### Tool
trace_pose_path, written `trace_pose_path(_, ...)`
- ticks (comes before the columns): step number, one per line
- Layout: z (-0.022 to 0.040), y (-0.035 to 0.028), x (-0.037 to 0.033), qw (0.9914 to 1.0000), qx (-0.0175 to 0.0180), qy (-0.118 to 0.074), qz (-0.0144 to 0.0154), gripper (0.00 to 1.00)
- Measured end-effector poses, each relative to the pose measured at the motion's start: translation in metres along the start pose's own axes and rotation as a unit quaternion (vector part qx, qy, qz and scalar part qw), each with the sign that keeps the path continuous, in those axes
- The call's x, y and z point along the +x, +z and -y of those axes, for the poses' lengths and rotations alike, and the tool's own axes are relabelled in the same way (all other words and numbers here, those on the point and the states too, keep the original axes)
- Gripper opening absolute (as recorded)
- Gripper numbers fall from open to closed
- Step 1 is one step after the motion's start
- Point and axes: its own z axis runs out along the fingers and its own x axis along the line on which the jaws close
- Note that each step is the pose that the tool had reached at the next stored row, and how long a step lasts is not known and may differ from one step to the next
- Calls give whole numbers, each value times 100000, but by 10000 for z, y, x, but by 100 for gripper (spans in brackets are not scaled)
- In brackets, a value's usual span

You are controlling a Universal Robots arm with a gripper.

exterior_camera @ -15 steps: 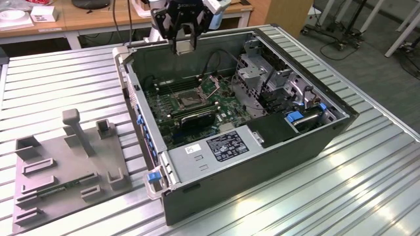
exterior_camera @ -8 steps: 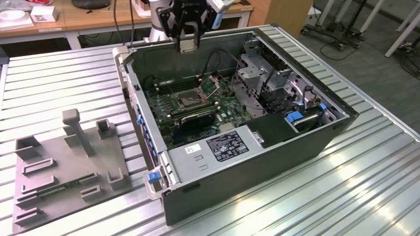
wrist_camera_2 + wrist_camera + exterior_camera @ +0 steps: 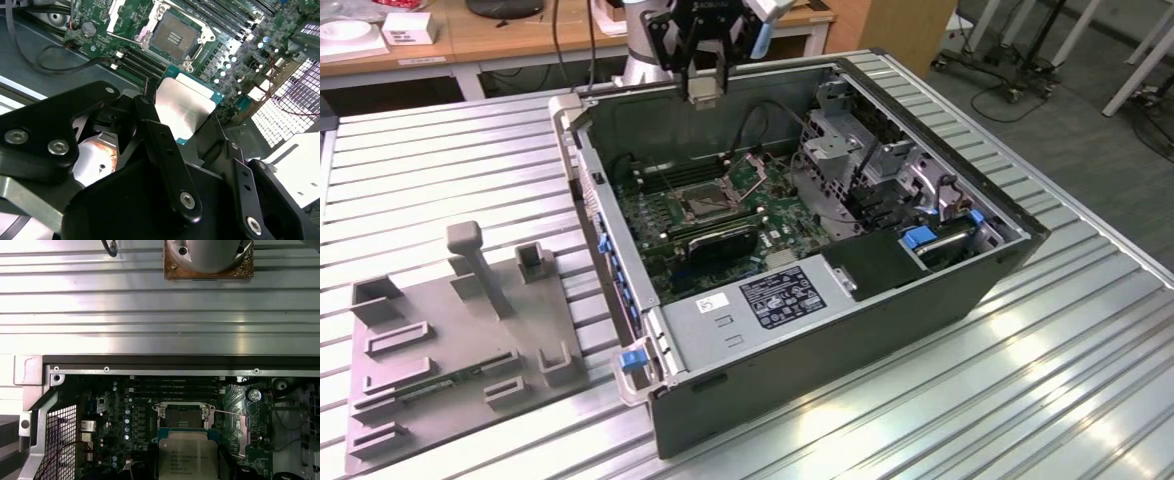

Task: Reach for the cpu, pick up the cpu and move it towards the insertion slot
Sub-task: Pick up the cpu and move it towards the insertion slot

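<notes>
Gripper pinching the cpu level above the insertion slot; best kept flat and square to the socket

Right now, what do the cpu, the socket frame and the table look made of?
The cpu: matte silvery metal top, dull sheen, on a green board rim, held in the hand. The insertion slot: bright metal frame, glinting edges, around a dark, probably plastic centre. The table: ribbed metal, likely aluminium, streaky reflections.
</notes>
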Motion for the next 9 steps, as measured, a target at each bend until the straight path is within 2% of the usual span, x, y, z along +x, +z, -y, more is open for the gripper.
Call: trace_pose_path(9, -16, 0, -16, 100000, 4, 64, -36, 55)
